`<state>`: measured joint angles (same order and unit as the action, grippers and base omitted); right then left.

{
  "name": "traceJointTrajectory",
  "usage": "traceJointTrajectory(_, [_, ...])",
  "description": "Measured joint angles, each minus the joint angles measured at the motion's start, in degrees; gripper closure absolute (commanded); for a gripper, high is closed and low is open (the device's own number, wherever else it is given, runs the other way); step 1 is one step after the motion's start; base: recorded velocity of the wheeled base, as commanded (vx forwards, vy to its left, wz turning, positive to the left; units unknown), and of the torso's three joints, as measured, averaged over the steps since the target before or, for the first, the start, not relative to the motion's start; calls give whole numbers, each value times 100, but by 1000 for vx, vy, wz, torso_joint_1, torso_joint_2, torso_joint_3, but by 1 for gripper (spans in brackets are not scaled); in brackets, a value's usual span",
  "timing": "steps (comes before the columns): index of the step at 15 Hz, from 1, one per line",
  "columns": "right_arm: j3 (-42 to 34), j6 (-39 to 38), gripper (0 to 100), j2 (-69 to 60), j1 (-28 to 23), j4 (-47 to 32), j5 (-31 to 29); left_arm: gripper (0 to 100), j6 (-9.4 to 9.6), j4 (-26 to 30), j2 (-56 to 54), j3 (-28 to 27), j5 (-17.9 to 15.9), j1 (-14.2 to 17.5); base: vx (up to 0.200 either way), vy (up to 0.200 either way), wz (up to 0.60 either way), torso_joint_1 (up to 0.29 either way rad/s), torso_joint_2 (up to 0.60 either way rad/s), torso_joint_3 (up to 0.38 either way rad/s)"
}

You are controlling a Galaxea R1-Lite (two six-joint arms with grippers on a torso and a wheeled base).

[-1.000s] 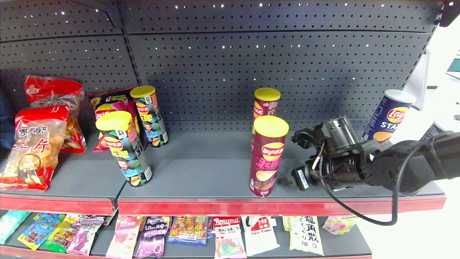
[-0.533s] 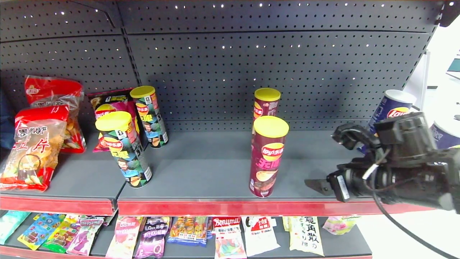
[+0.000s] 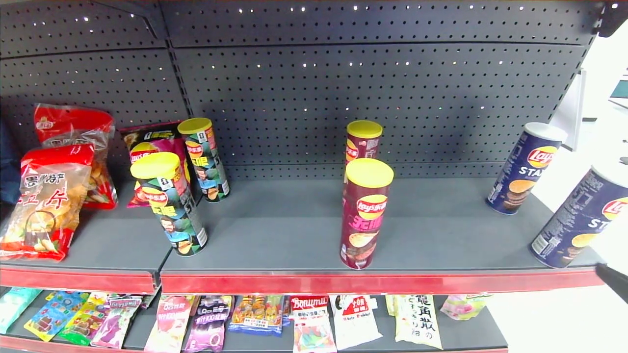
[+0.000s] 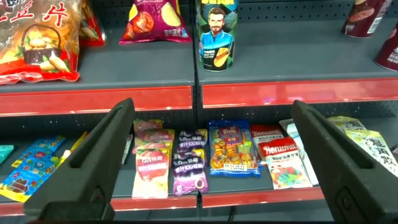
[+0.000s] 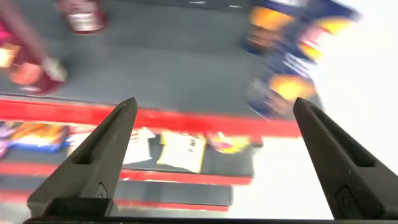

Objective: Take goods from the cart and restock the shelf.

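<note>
A dark grey pegboard (image 3: 343,98) backs the shelf (image 3: 294,230), and pinpoints of light shine through some of its holes. A slanted upright (image 3: 179,83) splits the back into two bays. The shelf boards are grey, each with a red front strip (image 3: 441,282). A lower board (image 3: 471,333) sits beneath. To the right lies a bright white floor (image 3: 554,323).

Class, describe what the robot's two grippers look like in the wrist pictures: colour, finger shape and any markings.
The two look alike. The left gripper has two matte dark grey fingers, long flat wedges that narrow toward the tips. The right gripper has fingers of the same colour and shape. What looks like a small round mark sits near the base of one finger on each.
</note>
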<state>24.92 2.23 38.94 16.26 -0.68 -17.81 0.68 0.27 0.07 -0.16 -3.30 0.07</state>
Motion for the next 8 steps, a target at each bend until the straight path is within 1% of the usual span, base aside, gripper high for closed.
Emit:
traceJointTrajectory(1, [-122,30,0,-658,-199,-405,-15,0,0,0,0,-2,0,0,0,0,0,0,0,0])
traceJointTrajectory(3, [-295,37,0,-1827,-411,-1092,-20,0,-4,0,2,-2,-2,0,0,0,0,0,0,0])
traceJointTrajectory(5, [-511,-241,0,-2711,-519,-1587,-211,0,-2,-2,2,-2,-2,0,0,0,0,0,0,0])
traceJointTrajectory(6, [-712,-345,0,-2918,-550,-1660,-257,0,-2,0,2,-2,-2,0,0,0,0,0,0,0])
traceJointTrajectory(7, [-1031,-430,0,-3081,-571,-1554,-268,0,-2,0,2,-2,-2,0,0,0,0,0,0,0])
traceJointTrajectory(8, [-1359,-477,0,-3177,-581,-1223,-156,0,-4,0,2,-2,-9,0,0,0,0,0,0,0])
